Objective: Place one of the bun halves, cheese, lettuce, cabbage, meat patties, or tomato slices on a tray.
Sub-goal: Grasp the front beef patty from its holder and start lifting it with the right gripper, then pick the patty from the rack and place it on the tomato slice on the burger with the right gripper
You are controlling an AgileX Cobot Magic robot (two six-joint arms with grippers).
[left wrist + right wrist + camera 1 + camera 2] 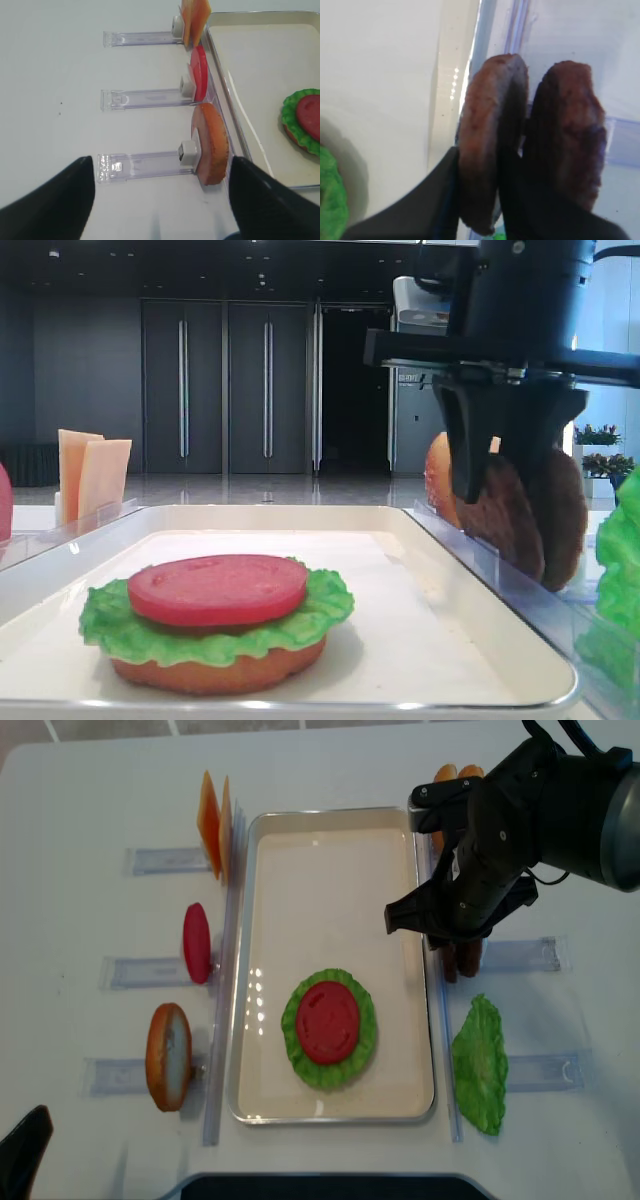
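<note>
1. Brown and grainy, the two meat patties (490, 150) stand on edge side by side in the clear rack (500, 570) just right of the tray (330, 850).
2. My right hand (495, 190) has its dark fingers (440, 200) on either side of the patty nearer the tray, narrowed to its thickness and touching both faces; the other patty (567, 135) stands just beside it, outside the grip.
3. From the low front view I see that hand (510, 475) reaching down over the patties, which still sit in the rack.
4. On the tray lies a stack: bun base (215, 670), lettuce (220, 625), tomato slice (218, 588) on top.
5. My left hand (160, 200) hovers over the tabletop (55, 65) with fingers spread wide, holding nothing, near a bun half (212, 142) standing in its rack.
</note>
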